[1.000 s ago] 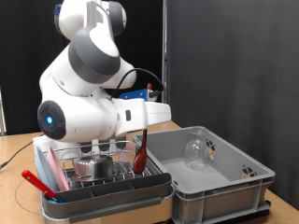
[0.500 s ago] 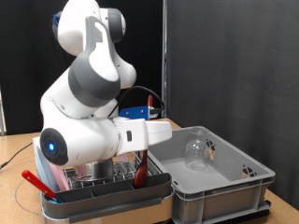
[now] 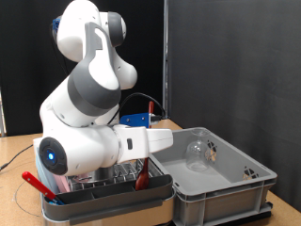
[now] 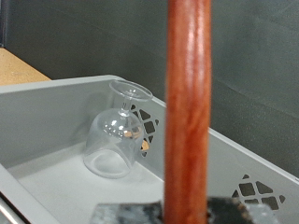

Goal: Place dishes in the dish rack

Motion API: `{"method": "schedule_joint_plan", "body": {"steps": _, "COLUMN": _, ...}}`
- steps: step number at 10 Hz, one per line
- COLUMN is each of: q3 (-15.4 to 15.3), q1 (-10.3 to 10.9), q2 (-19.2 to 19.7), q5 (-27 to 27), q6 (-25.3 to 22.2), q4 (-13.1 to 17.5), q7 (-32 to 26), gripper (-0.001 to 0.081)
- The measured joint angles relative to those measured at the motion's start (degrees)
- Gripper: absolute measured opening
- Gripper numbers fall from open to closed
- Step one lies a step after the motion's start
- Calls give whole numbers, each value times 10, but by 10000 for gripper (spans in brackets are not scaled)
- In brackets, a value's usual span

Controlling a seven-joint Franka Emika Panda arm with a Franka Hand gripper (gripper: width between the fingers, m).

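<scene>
Red stick-like utensil standing nearly upright, long axis running 12 to 6 o'clock in the exterior view, top tipped slightly toward 1 o'clock, lower end at the grey cutlery holder on the front of the dish rack at the rack's 3 o'clock end. Seen close in the wrist view as a thick red-brown shaft filling the frame from top to bottom, with a dark gripper part at its base; shaft apparently clamped between the fingers, though the fingertips themselves mostly hidden. Gripper mostly hidden behind the white forearm in the exterior view, low over the rack.

Clear glass standing upside down inside the grey bin, also visible in the wrist view, mouth resting on the bin's floor.

Compared with half a second ago: arm lower, forearm now covering more of the rack, utensil sunk deeper into the rack. Steel cup, visible a second ago, now partly hidden behind the arm. Glass unmoved.
</scene>
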State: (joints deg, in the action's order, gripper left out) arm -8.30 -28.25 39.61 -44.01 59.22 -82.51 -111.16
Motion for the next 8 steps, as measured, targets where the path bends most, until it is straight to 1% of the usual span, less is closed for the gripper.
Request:
{"method": "schedule_joint_plan", "body": {"steps": 3, "q3": 1, "q1": -1, "q2": 19, "q5": -3, "q6": 4, "q4": 15, "q7": 1, "gripper": 75}}
{"method": "schedule_joint_plan", "body": {"steps": 6, "q3": 0, "q1": -3, "q2": 62, "q5": -9, "q6": -23, "q4": 46, "q7": 1, "gripper": 75}}
{"method": "schedule_joint_plan", "body": {"steps": 8, "q3": -1, "q1": -3, "q2": 83, "q5": -12, "q6": -25, "q4": 62, "q7": 1, "gripper": 75}}
